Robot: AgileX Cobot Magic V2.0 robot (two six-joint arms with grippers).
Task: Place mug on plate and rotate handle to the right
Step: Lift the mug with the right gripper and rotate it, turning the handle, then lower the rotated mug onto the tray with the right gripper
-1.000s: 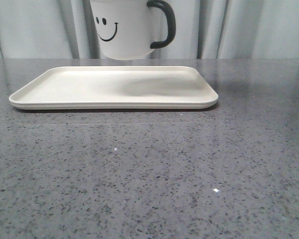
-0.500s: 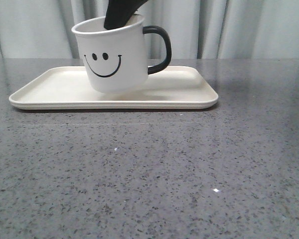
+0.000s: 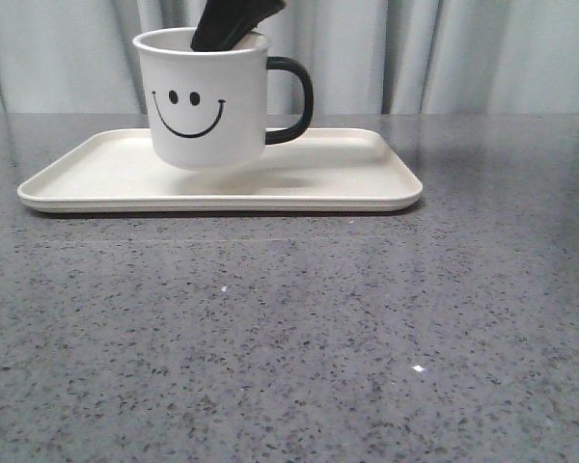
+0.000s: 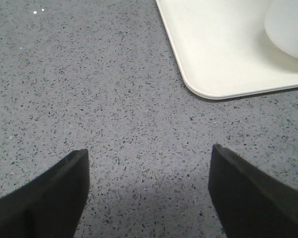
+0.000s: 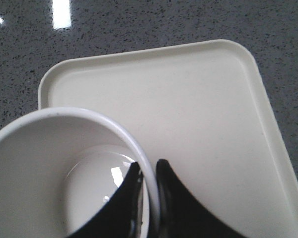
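The white mug (image 3: 208,101) with a black smiley face is upright over the cream plate (image 3: 347,178), its base at or just above the plate's surface. Its black handle (image 3: 294,101) points right in the front view. My right gripper (image 5: 148,168) is shut on the mug's rim, one finger inside the mug (image 5: 49,163) and one outside; its dark finger (image 3: 234,21) enters the mug from above. The plate (image 5: 198,124) lies under the mug in the right wrist view. My left gripper (image 4: 149,158) is open and empty over bare table, beside a plate corner (image 4: 208,59).
The grey speckled tabletop (image 3: 299,328) stretches in front of the plate. Pale curtains (image 3: 482,53) hang behind the table's far edge. The mug's rounded base (image 4: 290,25) shows in the left wrist view.
The mug has come down from high above the plate close to its surface and shifted a little left. It has levelled out from a tilt. The left arm has not moved.
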